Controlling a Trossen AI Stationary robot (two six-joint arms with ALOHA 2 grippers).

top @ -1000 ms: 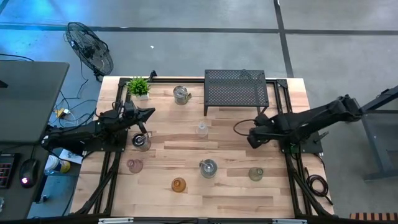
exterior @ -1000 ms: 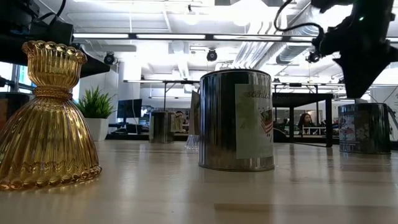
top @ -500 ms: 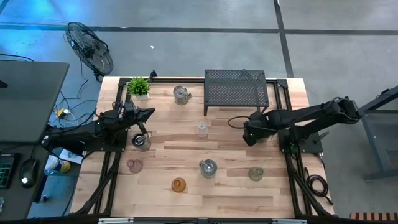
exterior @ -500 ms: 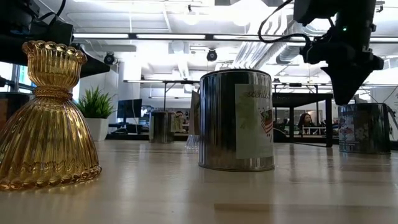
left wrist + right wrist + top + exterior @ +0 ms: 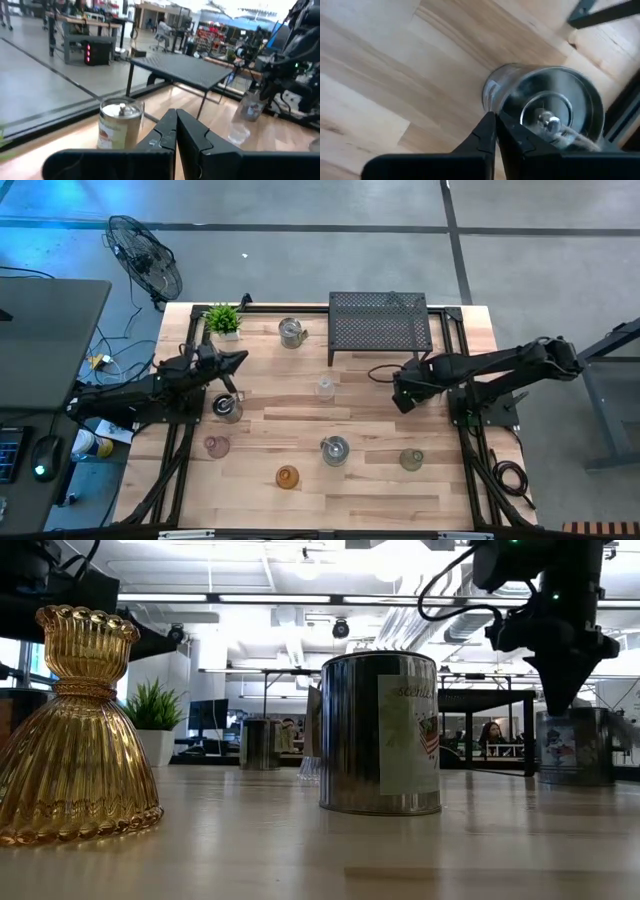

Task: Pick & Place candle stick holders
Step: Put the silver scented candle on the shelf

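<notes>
Left of the black mesh rack (image 5: pixel 380 325), the left gripper (image 5: pixel 238 361) is being shown at rest, its fingers pressed together on nothing, with a silvery holder (image 5: pixel 228 407) just beside it. In front of the rack, more candle stick holders are being displayed well apart on the table (image 5: pixel 360 500): a pink holder (image 5: pixel 216 446), an amber holder (image 5: pixel 287 476), a clear holder (image 5: pixel 325 388) and a greenish holder (image 5: pixel 411 459).

Just off the rack's front right corner, the right gripper (image 5: pixel 398 400) is being presented closed on the rim of a mirrored holder (image 5: pixel 555 100) that stands upright on the wood. Judged from this, a sound pick is being prepared only if the fingers are kept shut on the wall of the cup and the lift is made straight, since slick glass is likely to slip or tip.

Under the right arm, the mirrored holder is being hidden from the overhead camera. That the tips are touching its rim can be told from the wrist view.
</notes>
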